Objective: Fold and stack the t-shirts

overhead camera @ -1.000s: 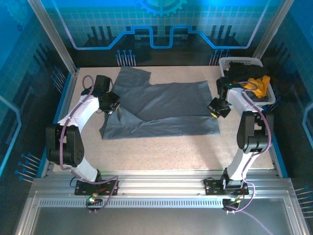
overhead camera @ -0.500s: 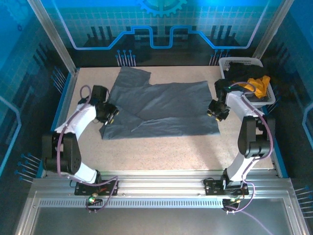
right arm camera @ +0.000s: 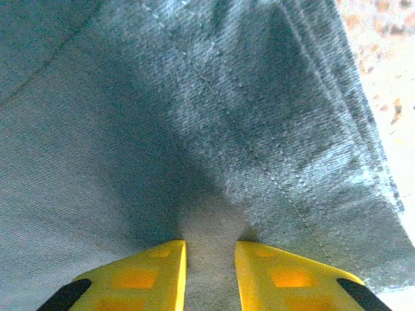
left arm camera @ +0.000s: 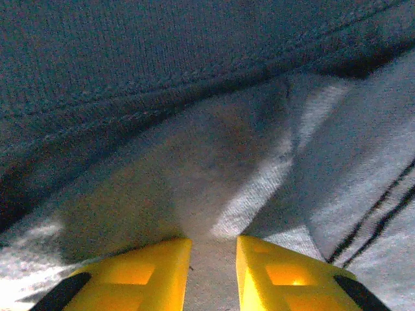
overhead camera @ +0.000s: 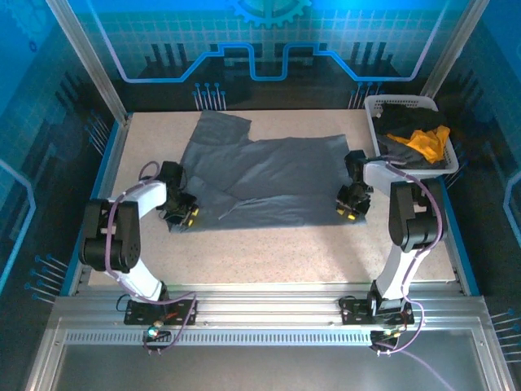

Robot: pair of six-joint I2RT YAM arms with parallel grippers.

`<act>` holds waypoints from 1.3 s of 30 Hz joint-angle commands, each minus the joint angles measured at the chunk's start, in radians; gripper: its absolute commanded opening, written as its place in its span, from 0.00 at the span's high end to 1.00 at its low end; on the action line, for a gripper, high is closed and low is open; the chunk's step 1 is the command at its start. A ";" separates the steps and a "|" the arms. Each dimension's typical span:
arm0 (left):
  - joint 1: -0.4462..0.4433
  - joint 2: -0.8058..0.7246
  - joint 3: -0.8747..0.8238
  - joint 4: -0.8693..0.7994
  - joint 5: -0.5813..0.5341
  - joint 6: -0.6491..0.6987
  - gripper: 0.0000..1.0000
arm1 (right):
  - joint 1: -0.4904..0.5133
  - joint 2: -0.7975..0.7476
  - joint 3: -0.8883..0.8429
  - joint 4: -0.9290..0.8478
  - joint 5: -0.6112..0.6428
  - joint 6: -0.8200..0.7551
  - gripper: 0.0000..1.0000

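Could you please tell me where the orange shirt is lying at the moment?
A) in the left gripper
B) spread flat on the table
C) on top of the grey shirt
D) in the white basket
D: the orange shirt lies bunched inside the basket at the far right, away from both arms.

Bare table (overhead camera: 269, 252) lies open between my two arms, nearer than the grey t-shirt (overhead camera: 277, 175). Past my right gripper (overhead camera: 348, 213) the white basket (overhead camera: 376, 101) blocks the far right corner, and cloth fills both my finger gaps
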 commanded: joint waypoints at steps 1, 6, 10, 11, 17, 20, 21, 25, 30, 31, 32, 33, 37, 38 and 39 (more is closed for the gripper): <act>0.016 -0.080 -0.123 -0.086 -0.065 -0.044 0.70 | 0.000 -0.019 -0.099 -0.057 -0.030 0.040 0.72; 0.045 -0.156 -0.205 -0.131 -0.069 -0.004 0.70 | 0.062 -0.123 -0.203 -0.094 -0.005 0.098 0.69; 0.058 -0.242 -0.187 -0.167 -0.105 0.040 0.63 | 0.102 -0.241 -0.262 -0.064 -0.035 0.140 0.62; 0.050 -0.272 -0.165 -0.177 -0.108 0.044 0.60 | 0.118 -0.265 -0.255 -0.060 -0.034 0.136 0.58; -0.182 -0.404 -0.078 -0.203 -0.143 -0.102 0.48 | 0.242 -0.371 -0.107 -0.040 0.067 0.008 0.39; -0.236 -0.420 -0.142 -0.135 -0.078 -0.249 0.48 | 0.251 -0.387 -0.108 0.111 -0.119 -0.082 0.36; -0.242 -0.421 -0.176 -0.087 -0.044 -0.300 0.48 | 0.254 -0.389 -0.109 0.148 -0.163 -0.096 0.36; -0.258 -0.380 -0.212 -0.025 -0.002 -0.388 0.48 | 0.259 -0.388 -0.097 0.175 -0.203 -0.106 0.36; -0.283 -0.328 -0.239 0.051 0.020 -0.457 0.49 | 0.259 -0.379 -0.091 0.157 -0.207 -0.115 0.37; -0.287 -0.317 -0.241 0.064 0.020 -0.467 0.49 | 0.259 -0.382 -0.097 0.155 -0.205 -0.115 0.37; -0.294 -0.309 -0.238 0.067 0.016 -0.472 0.50 | 0.258 -0.389 -0.104 0.155 -0.201 -0.115 0.37; -0.299 -0.304 -0.233 0.068 0.011 -0.474 0.51 | 0.258 -0.395 -0.111 0.156 -0.199 -0.113 0.37; -0.317 -0.274 -0.228 0.086 0.006 -0.474 0.56 | 0.251 -0.411 -0.133 0.158 -0.201 -0.107 0.37; -0.317 -0.267 -0.229 0.092 0.005 -0.474 0.58 | 0.250 -0.413 -0.135 0.157 -0.201 -0.107 0.37; -0.317 -0.265 -0.232 0.101 0.001 -0.474 0.61 | 0.246 -0.415 -0.135 0.155 -0.202 -0.109 0.38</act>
